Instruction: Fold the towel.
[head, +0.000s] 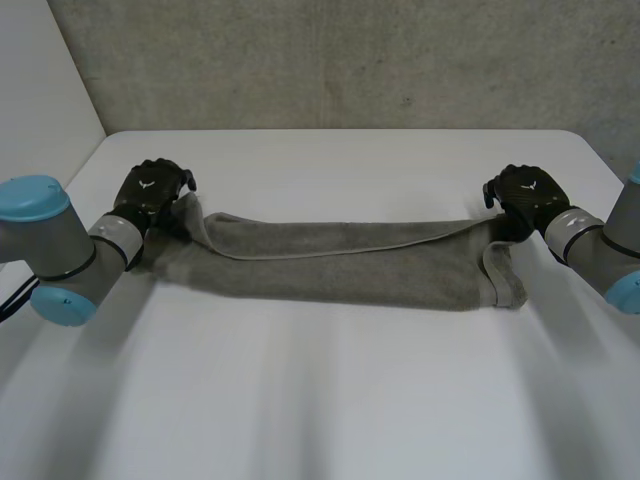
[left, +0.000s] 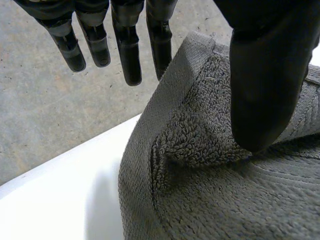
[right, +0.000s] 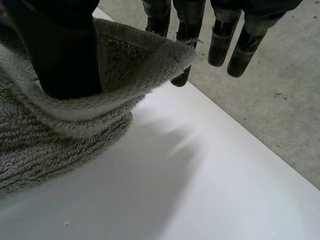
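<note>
White table (head: 320, 400) up front carries the grey towel (head: 340, 265), a long folded band running from 9 to 3 o'clock, with the left hand (head: 150, 195) and right hand (head: 528, 195) each open at an end, thumb at the cloth.

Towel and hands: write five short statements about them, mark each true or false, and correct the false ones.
1. The towel lies stretched in a long band between the two hands. True.
2. The left hand holds the towel at its middle. False: it is at the towel's left end, thumb on the cloth.
3. The right hand pinches a towel end between thumb and fingers. False: it is open, thumb at the cloth.
4. The towel is bright red. False: it is grey.
5. The towel hangs over the front edge of the table. False: it lies across the far half of the white table, well back from the near edge.
</note>
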